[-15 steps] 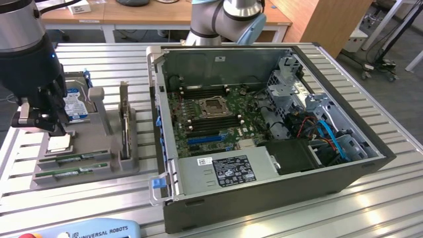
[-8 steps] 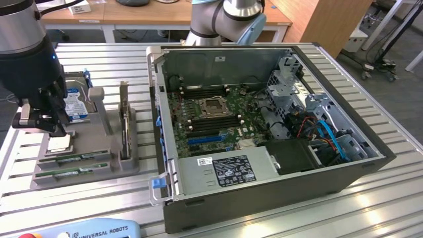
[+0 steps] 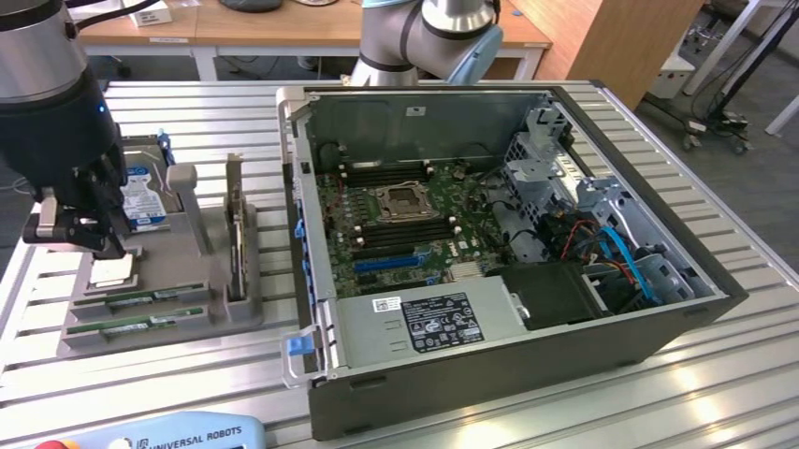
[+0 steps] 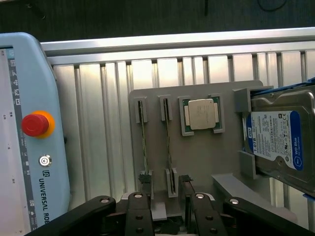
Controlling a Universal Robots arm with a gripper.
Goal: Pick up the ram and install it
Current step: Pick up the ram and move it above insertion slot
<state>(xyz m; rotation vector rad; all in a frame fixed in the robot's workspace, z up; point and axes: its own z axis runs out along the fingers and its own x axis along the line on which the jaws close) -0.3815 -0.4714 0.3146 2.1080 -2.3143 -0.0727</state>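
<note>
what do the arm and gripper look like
The arm is made of silver-grey tubes and rounded joints with light blue caps, and it turns black near the wrist. The gripper is black, its linkage bars studded with silver screw heads.

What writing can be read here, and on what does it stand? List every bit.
"UNIVERSAL ROBOTS": on the blue control pendant.
"WD Blue": on the hard drive, on its blue and white label.
The rest of the print on that label: too small to read.
The power supply sticker inside the computer case: too small to read.
</note>
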